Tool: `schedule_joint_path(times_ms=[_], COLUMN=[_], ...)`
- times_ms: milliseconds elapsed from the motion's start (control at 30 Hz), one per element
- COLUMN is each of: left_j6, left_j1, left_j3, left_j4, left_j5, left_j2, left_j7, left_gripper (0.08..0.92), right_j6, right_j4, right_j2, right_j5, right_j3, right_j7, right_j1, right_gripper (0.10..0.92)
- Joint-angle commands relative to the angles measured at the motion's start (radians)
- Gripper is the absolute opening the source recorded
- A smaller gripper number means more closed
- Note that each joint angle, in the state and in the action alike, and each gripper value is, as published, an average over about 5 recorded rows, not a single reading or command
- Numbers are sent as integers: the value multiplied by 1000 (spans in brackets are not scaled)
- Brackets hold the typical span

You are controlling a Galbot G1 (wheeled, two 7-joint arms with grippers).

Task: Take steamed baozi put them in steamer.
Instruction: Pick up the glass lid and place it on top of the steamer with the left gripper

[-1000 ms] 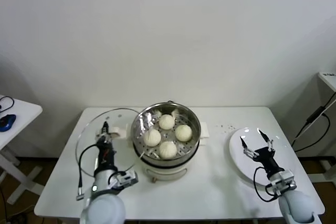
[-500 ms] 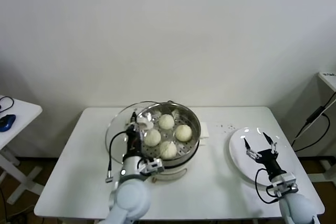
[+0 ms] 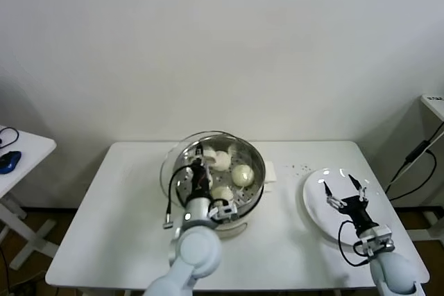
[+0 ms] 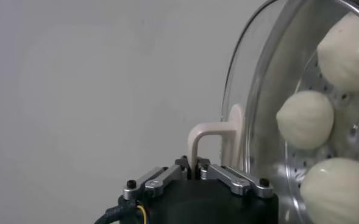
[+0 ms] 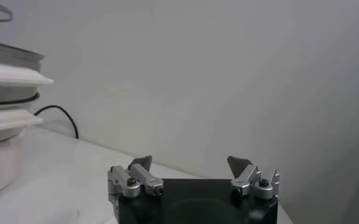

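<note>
- No brand, label or legible writing was seen on any object.
- The left gripper [image 3: 202, 165] was held over the steamer [image 3: 255, 184], its fingers clamped shut on the white handle [image 4: 211, 135] of the glass lid [image 3: 171, 160].
- In the left wrist view the left gripper's fingers [image 4: 231, 178] were pressed together around the foot of that handle.
- The lid was held tilted, partly over the steamer's left side, with its rim reaching past the pot toward the table [image 3: 104, 227].
- The left arm was extended from the robot's body toward the pot.
- The steamed baozi [image 3: 241, 174] were lying on the perforated insert inside the steamer; 3 could be made out in the head view, the rest being hidden behind the gripper and lid.
- The steamer stood at the middle of the table.
- The right gripper [image 3: 345, 192] was poised over the white plate [image 3: 316, 210] at the table's right end, its fingers [image 5: 138, 173] spread wide and holding nothing.
</note>
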Motion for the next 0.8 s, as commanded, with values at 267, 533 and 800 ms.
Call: schedule_joint_path(times_ms=[267,533,800], left_j6=[-1,-2,-14], left_j1=[-82,-68,-62], left_j3=[38,50,36], left_j4=[96,106,113], left_j5=[106,145,184], left_j2=[-93,-125,-130], left_j7=[99,124,136], left_gripper=[155,155,155], right_j6=[-27,-26,-24], right_j4=[-48,-45,-44], right_j2=[-162,-164,-159], right_j5=[131,129,127], right_j3=[-187,-201,-189], right_j7=[16,18,18], right_j1=[75,86,90], right_gripper=[823,823,823])
